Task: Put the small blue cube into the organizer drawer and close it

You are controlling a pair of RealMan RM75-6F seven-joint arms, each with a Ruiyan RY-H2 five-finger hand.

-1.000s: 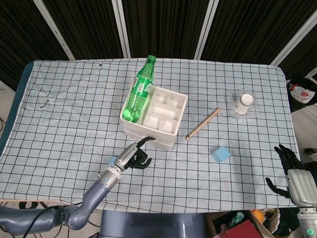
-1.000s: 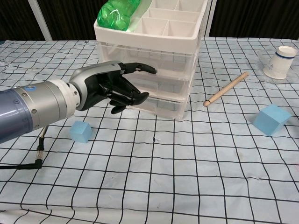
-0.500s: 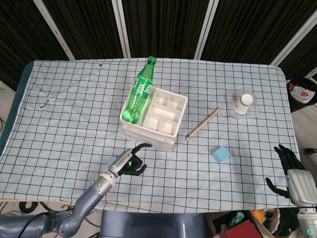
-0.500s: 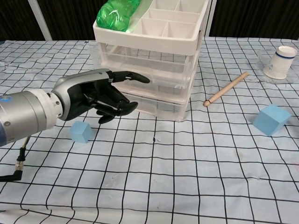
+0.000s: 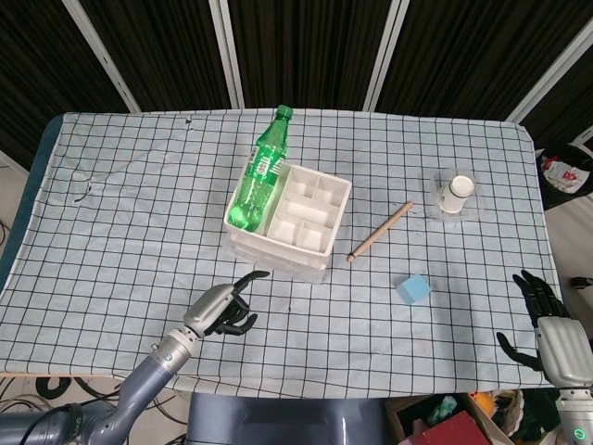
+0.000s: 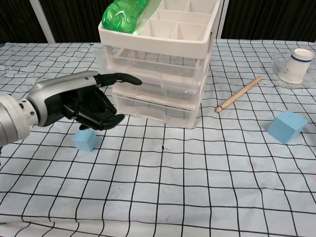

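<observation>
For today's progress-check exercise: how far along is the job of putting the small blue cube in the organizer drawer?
Done: at most, the organizer's top drawer looks pulled slightly out. In hand: nothing; the left hand hovers with curled fingers just above the small blue cube, which sits on the table. The right hand waits open. Left: grasp the cube, drop it in, close the drawer.

The left robot hand [image 6: 79,101] partly hides the small blue cube [image 6: 85,140]; the head view hides it entirely.
</observation>
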